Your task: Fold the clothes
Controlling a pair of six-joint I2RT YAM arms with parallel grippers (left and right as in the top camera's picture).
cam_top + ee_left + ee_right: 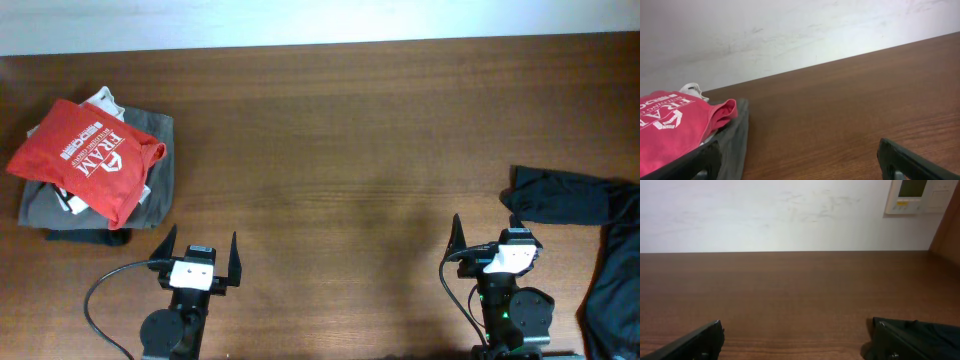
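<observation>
The clothes point(568, 198) are a black crumpled heap at the table's right edge, running down toward the front right corner. In the right wrist view a black fold of the clothes point(935, 330) lies just beyond the right finger. My right gripper point(487, 236) sits near the front edge, just left of the heap, open with bare wood between its fingers point(700, 340). My left gripper point(203, 242) rests at the front left, also open and empty, and its fingers point(905, 160) frame bare table in the left wrist view.
A red T-shirt with white print point(85, 158) lies on grey folded garments point(160, 170) at the back left, close ahead of the left gripper; both show in the left wrist view point(675, 125). A white wall with a control panel point(917, 195) backs the wooden table point(340, 150).
</observation>
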